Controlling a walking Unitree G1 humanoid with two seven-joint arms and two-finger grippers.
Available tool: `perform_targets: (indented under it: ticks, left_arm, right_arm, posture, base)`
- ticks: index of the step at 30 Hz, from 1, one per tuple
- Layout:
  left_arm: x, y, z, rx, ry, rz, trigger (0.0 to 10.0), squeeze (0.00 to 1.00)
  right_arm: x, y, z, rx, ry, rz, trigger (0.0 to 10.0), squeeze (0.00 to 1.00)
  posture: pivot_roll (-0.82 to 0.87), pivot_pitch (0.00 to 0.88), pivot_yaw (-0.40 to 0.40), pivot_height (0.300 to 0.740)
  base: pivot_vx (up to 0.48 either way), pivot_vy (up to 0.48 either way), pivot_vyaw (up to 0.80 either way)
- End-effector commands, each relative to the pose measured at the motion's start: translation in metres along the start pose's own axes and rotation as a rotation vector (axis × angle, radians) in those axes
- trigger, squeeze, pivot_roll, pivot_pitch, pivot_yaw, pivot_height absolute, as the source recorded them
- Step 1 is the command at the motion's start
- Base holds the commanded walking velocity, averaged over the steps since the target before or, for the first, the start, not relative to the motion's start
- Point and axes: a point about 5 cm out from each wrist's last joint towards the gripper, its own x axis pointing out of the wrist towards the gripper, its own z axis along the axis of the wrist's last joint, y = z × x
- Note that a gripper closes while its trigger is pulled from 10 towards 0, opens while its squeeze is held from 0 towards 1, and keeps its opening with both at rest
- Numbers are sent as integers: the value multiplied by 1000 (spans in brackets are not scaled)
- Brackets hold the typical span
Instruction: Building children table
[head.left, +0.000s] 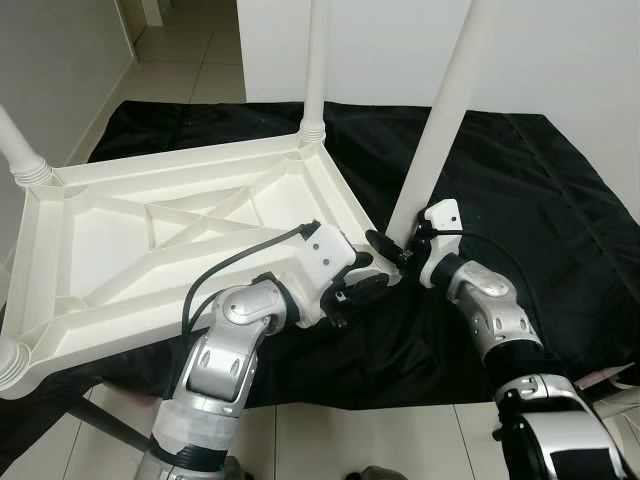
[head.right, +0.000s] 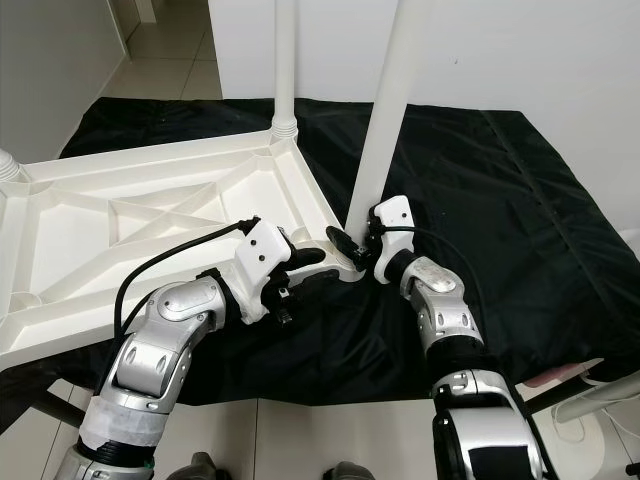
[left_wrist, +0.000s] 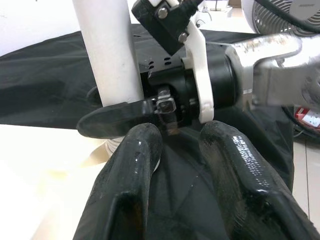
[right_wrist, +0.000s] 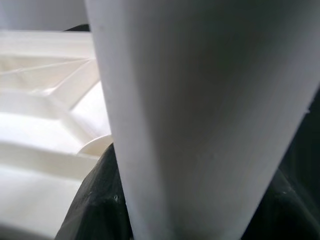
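The tabletop (head.left: 180, 250) lies upside down so legs go in. Right fingers (head.left: 392, 245) clasp the near-corner leg (head.left: 440, 120), steadying it upright; left fingers (left_wrist: 140, 150), slightly parted and empty, brace beside its socket.

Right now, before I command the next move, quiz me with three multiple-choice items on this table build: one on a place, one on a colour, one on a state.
1. The right pincer is at:
A. the near corner leg's base
B. the far corner leg
C. the floor tiles

2. The cloth under the tabletop is:
A. white
B. black
C. red

3. The right pincer is:
A. open, off the leg
B. shut on the leg
C. holding cloth

Answers:
1 A, its fingers meet the near leg just above the corner.
2 B, black sheet spread over a table.
3 B, fingers flank the leg in the right wrist view.
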Motion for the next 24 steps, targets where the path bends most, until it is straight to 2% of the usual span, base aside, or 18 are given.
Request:
perform_targets:
  ticks: [1, 4, 5, 7, 8, 9, 12, 13, 15, 17, 23, 24]
  left_arm:
    - [-1, 5, 1, 4, 0, 150, 10000, 0]
    - [-1, 5, 1, 2, 1, 148, 10000, 0]
    - [-1, 5, 1, 2, 1, 148, 10000, 0]
    - [0, 5, 0, 2, 2, 146, 10000, 0]
    - [0, 5, 0, 2, 2, 146, 10000, 0]
    - [0, 4, 0, 1, 2, 143, 10000, 0]
    - [0, 4, 0, 1, 3, 142, 10000, 0]
    - [0, 4, 0, 1, 3, 141, 10000, 0]
    - [0, 3, 0, 1, 2, 139, 10000, 0]
    - [1, 3, 0, 1, 1, 138, 10000, 0]
    - [1, 2, 0, 2, 1, 134, 10000, 0]
    - [1, 2, 0, 2, 2, 134, 10000, 0]
  right_arm:
    - [-2, 4, -15, 31, 78, -50, 10000, 0]
    - [-1, 19, -14, 70, 67, -201, 10000, 0]
    - [-1, 19, -14, 70, 67, -201, 10000, 0]
    - [-2, 26, -14, 80, 63, -301, 10000, 0]
    - [-2, 26, -14, 80, 63, -301, 10000, 0]
    - [-4, 30, -15, 97, 74, -422, 10000, 0]
    - [-4, 31, -16, 105, 79, -458, 10000, 0]
    - [-4, 38, -15, 128, 72, -511, 10000, 0]
    - [3, 60, -11, 168, 51, -501, 10000, 0]
    - [4, 66, -9, 177, 50, -498, 10000, 0]
    - [0, 59, -1, 168, 17, -493, 10000, 24]
    - [-1, 59, 0, 176, 8, -496, 10000, 612]
  posture:
    - [-28, 0, -30, 740]
    - [-31, 0, -31, 740]
    - [-31, 0, -31, 740]
    - [-32, 0, -33, 740]
    - [-32, 0, -33, 740]
    - [-32, 0, -33, 740]
    - [-32, 0, -33, 740]
    - [-31, 0, -35, 740]
    - [-29, 0, -37, 740]
    - [-29, 0, -37, 740]
    - [-30, 0, -38, 740]
    - [-30, 0, -38, 740]
  base:
    - [0, 0, 0]
    - [0, 0, 0]
    - [0, 0, 0]
    - [0, 0, 0]
    - [0, 0, 0]
    - [0, 0, 0]
    - [0, 0, 0]
    - [0, 0, 0]
    - [0, 0, 0]
    - [0, 0, 0]
    - [0, 0, 0]
    - [0, 0, 0]
